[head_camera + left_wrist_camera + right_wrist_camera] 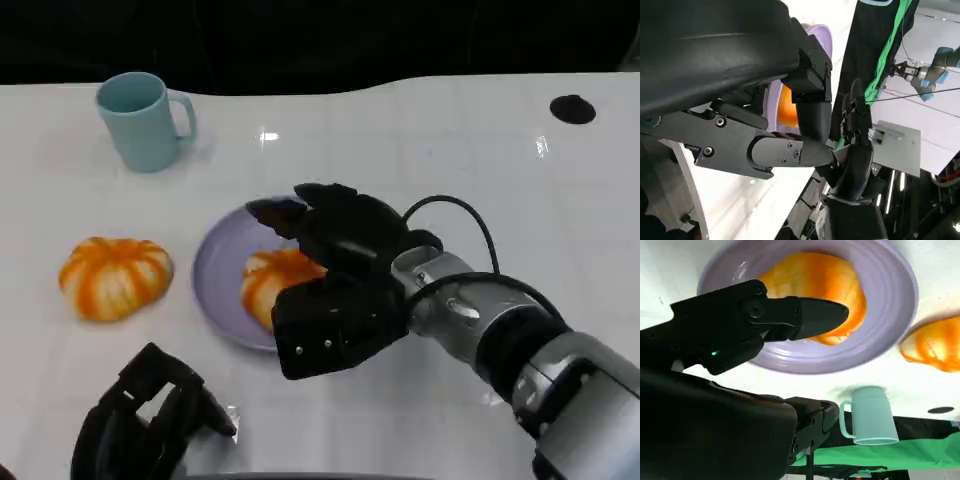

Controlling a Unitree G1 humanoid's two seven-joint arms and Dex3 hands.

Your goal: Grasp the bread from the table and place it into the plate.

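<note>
On table: two breads, one plate, one mug.

This looks like a robotics lab or test studio set up for staged tabletop trials. A plain glossy white table carries a few simple props, with a black backdrop closing off the scene at 12 o'clock in the head view. The left wrist view looks past the table edge to a green cloth draped over black curtain, cables strung across the space, and a separate blue-and-grey industrial robot arm standing near a white surface. The right wrist view also shows green cloth beyond the table.
</note>
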